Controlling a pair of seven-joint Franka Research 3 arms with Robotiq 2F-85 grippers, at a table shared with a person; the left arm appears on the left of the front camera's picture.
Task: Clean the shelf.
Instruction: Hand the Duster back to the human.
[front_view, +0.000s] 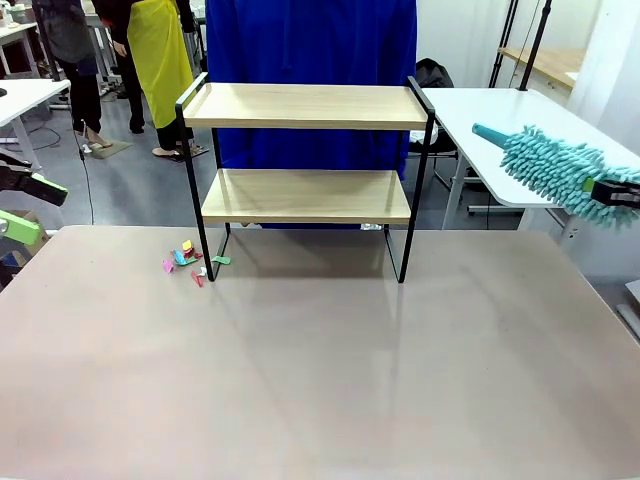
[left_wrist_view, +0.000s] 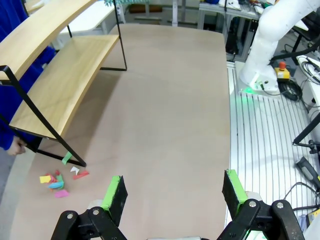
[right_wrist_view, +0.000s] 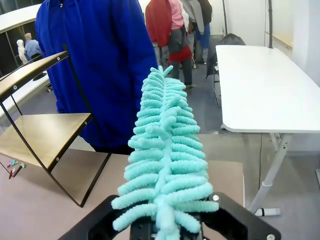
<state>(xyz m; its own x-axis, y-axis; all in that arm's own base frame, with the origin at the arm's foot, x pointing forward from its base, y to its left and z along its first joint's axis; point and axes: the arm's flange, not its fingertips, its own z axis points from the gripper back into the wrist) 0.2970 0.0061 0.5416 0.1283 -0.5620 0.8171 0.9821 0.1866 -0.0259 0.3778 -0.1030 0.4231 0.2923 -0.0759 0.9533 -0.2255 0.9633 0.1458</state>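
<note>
Your right gripper (front_view: 612, 190) is clamped on a teal duster (front_view: 550, 168), well clear of the shelf (front_view: 305, 106) at about three o'clock from it; your left gripper (left_wrist_view: 172, 195) gapes empty. Paper scraps (front_view: 190, 262) lie on the table (front_view: 320, 370) by the near left leg, both boards look bare, and your sweeping is done.

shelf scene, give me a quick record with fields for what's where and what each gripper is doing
shelf: small two-tier rack of light wooden boards in a thin black metal frame, standing at the far side of the beige tabletop
boards: both bare
scraps: small coloured paper bits on the tabletop by the rack's left front leg
right gripper: shut on teal fluffy chenille duster, held off to the right of the rack
left gripper: open, holding nothing, above the tabletop
person: blue garment behind the rack
</note>
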